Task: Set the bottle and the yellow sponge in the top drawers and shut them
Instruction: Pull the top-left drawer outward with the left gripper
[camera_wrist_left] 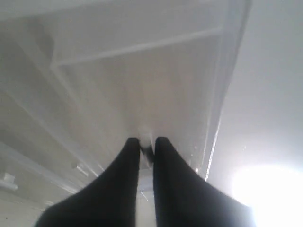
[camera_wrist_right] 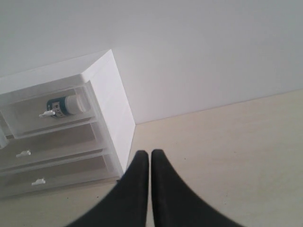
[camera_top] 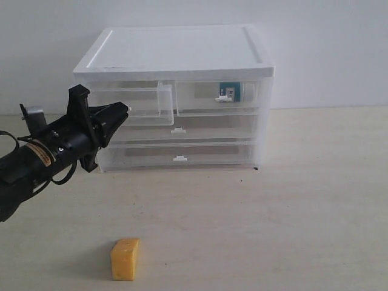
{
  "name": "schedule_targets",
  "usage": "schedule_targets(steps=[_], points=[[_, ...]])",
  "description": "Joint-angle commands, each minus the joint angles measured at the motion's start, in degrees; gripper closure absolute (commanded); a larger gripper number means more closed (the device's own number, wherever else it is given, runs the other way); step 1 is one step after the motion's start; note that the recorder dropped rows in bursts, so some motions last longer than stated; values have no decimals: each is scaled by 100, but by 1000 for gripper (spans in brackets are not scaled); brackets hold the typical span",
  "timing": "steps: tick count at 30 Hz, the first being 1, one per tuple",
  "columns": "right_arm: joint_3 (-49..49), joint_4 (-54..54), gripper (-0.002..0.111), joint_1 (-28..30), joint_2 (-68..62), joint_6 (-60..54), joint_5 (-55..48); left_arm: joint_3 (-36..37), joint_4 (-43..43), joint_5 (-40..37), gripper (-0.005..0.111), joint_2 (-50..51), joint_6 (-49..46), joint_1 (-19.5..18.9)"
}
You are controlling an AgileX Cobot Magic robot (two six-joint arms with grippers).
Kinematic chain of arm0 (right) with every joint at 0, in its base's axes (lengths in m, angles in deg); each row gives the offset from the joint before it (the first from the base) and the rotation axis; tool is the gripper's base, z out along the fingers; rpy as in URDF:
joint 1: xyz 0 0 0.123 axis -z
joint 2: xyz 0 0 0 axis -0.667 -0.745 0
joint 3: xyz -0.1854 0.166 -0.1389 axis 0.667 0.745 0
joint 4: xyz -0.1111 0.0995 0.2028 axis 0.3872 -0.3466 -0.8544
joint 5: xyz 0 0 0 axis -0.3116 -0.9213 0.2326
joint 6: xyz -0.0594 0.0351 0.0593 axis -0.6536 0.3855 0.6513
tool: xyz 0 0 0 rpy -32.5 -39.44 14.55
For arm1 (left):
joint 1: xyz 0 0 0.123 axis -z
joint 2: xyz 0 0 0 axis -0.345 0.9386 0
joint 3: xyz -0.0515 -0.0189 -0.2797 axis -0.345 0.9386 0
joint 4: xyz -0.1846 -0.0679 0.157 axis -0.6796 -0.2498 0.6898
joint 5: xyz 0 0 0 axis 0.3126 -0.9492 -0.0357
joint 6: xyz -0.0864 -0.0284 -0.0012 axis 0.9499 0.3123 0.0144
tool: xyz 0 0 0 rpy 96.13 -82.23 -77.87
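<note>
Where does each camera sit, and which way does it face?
Exterior: before the cabinet, facing its front; left arm and left hand show.
Left wrist: on that arm, looking along the hand shut on the left top drawer.
Right wrist: beside the cabinet, looking over the shut right hand.
Shared: exterior and right wrist show the bottle.

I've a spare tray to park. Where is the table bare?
Bare table lies right of the cabinet and across the front right, beyond the yellow sponge. The strip between sponge and cabinet is free too. Crowded: the left, where the left gripper is shut on the pulled-out top-left drawer.
</note>
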State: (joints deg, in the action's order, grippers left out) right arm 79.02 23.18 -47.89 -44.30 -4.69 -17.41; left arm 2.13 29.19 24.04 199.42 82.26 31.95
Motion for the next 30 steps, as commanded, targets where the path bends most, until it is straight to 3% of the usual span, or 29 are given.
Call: schedule_targets(steps=[1,17,30], points=[[34,13,108,30,22,-23,1,320,300,144,103,-282,-136,27],[34,13,108,30,22,-23,-45,1185,306,144,103,-889,-623,612],[34,13,108,30,22,-23,-45,1899,456,144,103,-1366,-829,608]])
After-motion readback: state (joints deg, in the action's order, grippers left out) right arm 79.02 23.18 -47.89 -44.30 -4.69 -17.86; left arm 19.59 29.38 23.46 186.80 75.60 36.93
